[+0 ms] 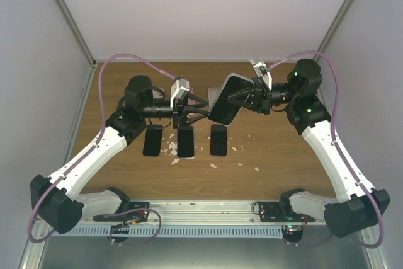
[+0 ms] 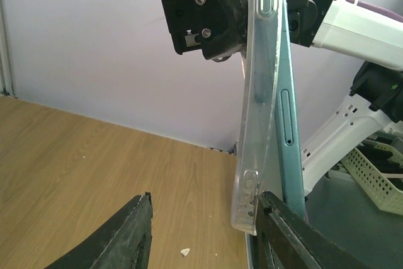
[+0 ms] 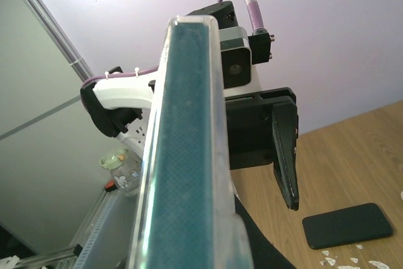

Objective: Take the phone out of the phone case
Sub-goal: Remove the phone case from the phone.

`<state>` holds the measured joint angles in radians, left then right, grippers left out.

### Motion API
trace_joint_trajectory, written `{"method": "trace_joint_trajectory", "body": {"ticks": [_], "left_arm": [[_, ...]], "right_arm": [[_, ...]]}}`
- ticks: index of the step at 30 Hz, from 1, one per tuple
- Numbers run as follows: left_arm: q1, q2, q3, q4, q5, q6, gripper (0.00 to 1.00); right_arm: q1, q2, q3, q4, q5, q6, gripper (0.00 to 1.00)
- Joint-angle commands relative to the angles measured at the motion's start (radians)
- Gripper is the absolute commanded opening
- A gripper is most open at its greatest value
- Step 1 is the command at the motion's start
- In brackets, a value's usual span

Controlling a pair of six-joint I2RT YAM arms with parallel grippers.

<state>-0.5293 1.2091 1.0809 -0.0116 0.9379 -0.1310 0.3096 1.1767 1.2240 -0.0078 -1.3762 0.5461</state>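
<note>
The phone (image 3: 182, 155), half out of its phone case (image 2: 255, 124), is clamped above the table's (image 1: 283, 168) far half by the closed right gripper (image 1: 236, 100). If the half-open, empty left gripper (image 1: 203, 109) slips, the case may be snapped back.

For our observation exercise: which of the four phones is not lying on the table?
The cased phone, held up by the right gripper; the other three phones lie flat on the table.

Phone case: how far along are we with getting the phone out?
Done: the right gripper holds the phone up off the table. In hand: the left gripper has its open fingers at one end, where the clear case bows away from the body. Left: the phone is mostly still seated; the case must come fully off.
</note>
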Motion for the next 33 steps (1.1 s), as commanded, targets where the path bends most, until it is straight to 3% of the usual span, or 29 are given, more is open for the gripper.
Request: {"method": "trace_joint_trajectory", "body": {"ticks": [1,8,19,25,29,33], "left_arm": [[-0.007,0.087,0.023,0.009,-0.191,-0.017,0.45],[-0.048,0.108,0.073,0.041,-0.149,-0.023,0.45],[-0.089,0.146,0.155,-0.001,-0.142,-0.006,0.44],[-0.115,0.157,0.156,-0.029,-0.146,-0.001,0.39],[-0.115,0.144,0.151,-0.004,-0.108,-0.013,0.34],[-0.115,0.119,0.128,0.05,-0.071,-0.039,0.23]], "right_arm": [[0.11,-0.02,0.046,0.02,-0.308,0.028,0.01],[0.141,-0.005,-0.003,0.012,-0.278,-0.008,0.0],[0.172,0.044,-0.026,-0.16,-0.184,-0.173,0.0],[0.178,0.075,-0.025,-0.272,-0.106,-0.292,0.01],[0.178,0.075,-0.062,-0.258,-0.081,-0.281,0.01],[0.176,0.082,-0.059,-0.255,-0.066,-0.271,0.0]]}}
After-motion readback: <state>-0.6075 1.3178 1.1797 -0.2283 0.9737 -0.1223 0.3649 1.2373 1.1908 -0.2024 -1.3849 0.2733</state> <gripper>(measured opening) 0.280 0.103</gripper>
